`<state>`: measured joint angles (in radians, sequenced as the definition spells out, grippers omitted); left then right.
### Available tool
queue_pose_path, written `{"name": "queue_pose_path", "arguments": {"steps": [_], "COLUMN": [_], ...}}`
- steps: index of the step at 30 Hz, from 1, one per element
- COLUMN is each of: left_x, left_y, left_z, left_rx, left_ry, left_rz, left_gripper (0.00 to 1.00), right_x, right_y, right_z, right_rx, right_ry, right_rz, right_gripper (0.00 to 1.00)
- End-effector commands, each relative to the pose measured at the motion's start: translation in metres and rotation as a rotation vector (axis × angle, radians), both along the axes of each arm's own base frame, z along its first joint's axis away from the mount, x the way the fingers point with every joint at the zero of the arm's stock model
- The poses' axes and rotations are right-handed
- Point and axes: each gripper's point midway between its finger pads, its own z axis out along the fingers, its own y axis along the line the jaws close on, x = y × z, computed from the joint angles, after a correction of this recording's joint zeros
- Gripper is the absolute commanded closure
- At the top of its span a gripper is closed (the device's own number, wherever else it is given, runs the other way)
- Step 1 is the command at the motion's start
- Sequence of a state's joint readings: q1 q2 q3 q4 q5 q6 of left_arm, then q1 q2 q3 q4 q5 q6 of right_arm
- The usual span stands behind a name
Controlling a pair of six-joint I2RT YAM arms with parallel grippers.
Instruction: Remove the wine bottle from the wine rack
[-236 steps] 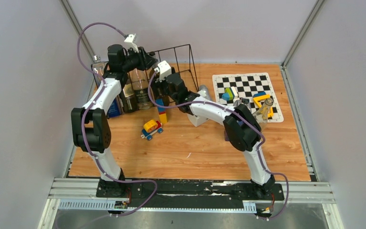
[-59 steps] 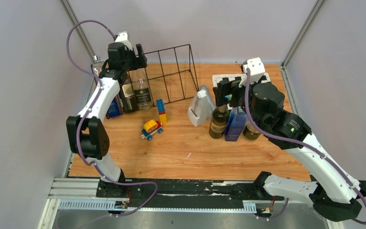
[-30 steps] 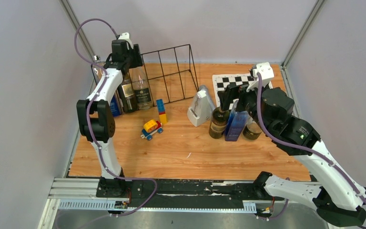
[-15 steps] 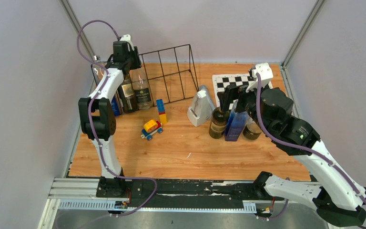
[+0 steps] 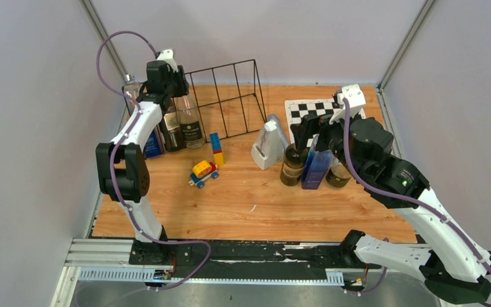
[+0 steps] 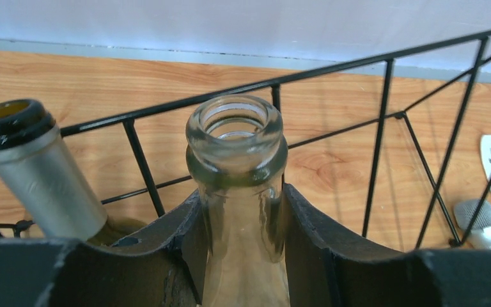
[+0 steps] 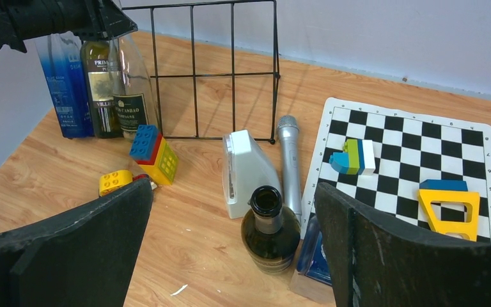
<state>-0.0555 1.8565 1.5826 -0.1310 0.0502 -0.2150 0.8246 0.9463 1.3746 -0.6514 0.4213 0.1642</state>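
A light-brown wood-grain tabletop (image 5: 262,204) fills the centre, with plain pale grey wall panels (image 5: 32,160) at nine, twelve and three o'clock. At eleven and one rise slim silver metal posts (image 5: 404,45); what looks like a ribbed aluminium rail (image 5: 415,256) crosses at six.

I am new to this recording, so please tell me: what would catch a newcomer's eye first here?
First, the left jaws clamped on the neck of a clear wine bottle at the left end of the black wine rack. Then the chessboard mat, far right, and the right jaws wide open above a dark bottle.
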Motion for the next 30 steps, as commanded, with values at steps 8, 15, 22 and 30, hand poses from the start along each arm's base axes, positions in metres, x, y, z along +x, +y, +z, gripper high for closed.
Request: {"name": "queue_pose_path", "arguments": {"steps": [8, 15, 22, 30], "left_x": [-0.05, -0.079, -0.098, -0.111], "left_y": [-0.021, -0.028, -0.029, -0.036], "left_z": [0.096, 0.117, 0.153, 0.2], "left_rx": [0.021, 0.017, 0.042, 0.068], "left_ry": [-0.328, -0.402, -0.505, -0.586], "left_rz": [-0.182, -0.21, -0.209, -0.239], "left_gripper": [1.0, 1.0, 1.0, 1.0], "right_x": [-0.003, -0.002, -0.003, -0.003], "right_y": [0.005, 0.006, 0.006, 0.006], "right_z": [-0.001, -0.005, -0.005, -0.005], "right_rx": [0.017, 0.014, 0.013, 0.014], "right_ry": [0.006, 0.012, 0.012, 0.013], "right_rz": [0.024, 0.026, 0.029, 0.025], "right_gripper": [0.01, 0.01, 0.01, 0.01]}}
